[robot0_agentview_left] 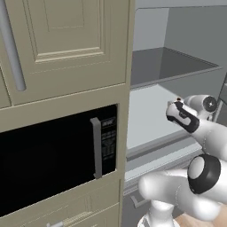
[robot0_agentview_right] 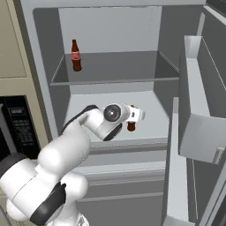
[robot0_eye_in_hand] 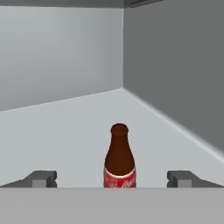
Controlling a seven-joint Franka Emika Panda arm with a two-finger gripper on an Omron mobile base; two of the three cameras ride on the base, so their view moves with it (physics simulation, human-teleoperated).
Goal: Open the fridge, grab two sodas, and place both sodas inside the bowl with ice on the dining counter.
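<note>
Left base view: beige cabinet (robot0_agentview_left: 66, 44) with black glossy microwave (robot0_agentview_left: 53, 164) beside the open grey fridge (robot0_agentview_left: 177, 66); arm hides the right part of the lower shelf. Right base view: one soda bottle (robot0_agentview_right: 76, 55) upright on the upper shelf, another (robot0_agentview_right: 131, 126) half hidden behind the wrist. Hand view: gripper (robot0_eye_in_hand: 111, 179) spread wide, empty, brown bottle (robot0_eye_in_hand: 119, 157) upright between fingers, base cut off.

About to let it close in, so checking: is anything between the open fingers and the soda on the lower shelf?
Nothing visible. In the hand view the soda stands upright on bare shelf, centered ahead of the open gripper.
</note>
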